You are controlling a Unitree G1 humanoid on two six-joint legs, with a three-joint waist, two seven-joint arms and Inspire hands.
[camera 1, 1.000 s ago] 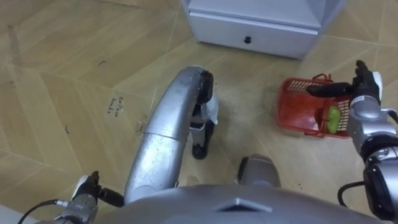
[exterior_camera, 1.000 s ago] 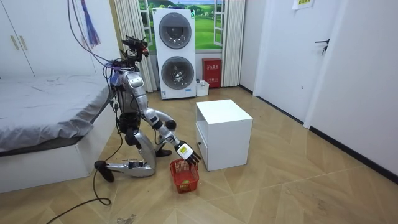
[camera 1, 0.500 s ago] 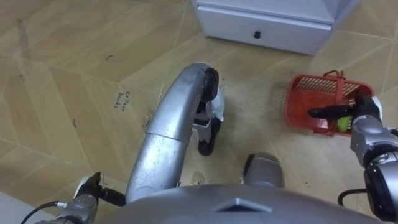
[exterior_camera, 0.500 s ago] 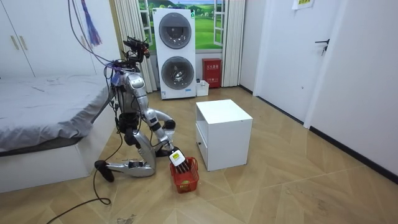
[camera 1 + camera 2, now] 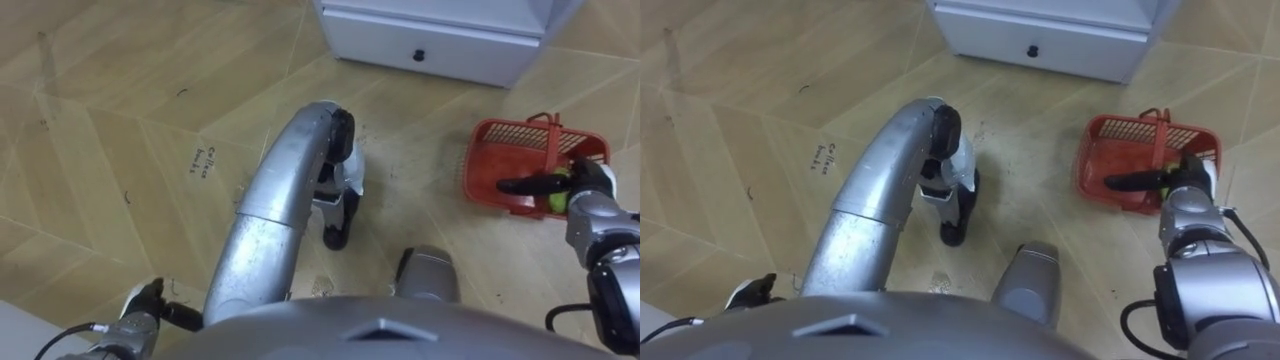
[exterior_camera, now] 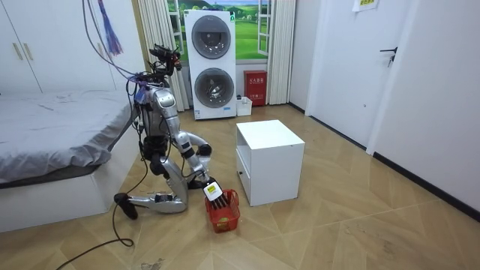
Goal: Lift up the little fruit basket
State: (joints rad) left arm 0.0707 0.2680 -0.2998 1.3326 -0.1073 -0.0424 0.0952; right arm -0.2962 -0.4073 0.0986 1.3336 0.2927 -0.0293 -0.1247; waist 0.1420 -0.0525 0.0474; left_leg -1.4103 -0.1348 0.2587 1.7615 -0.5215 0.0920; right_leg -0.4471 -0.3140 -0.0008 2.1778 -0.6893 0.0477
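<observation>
The left hand (image 5: 143,300) hung low beside the kneeling robot, and I could not tell if it was open or closed. The right hand (image 5: 585,190) was down in the red fruit basket (image 5: 495,165), and it was open. The basket stood on the floor (image 5: 100,120), near the white cabinet (image 5: 430,40).

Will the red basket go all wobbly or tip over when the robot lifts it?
Probably stiff: the red basket looks like hard plastic mesh that holds its shape. It is likely light, since it's mostly holes with a green fruit inside. It might tilt a little when lifted, because the fruit lies toward one edge.
</observation>
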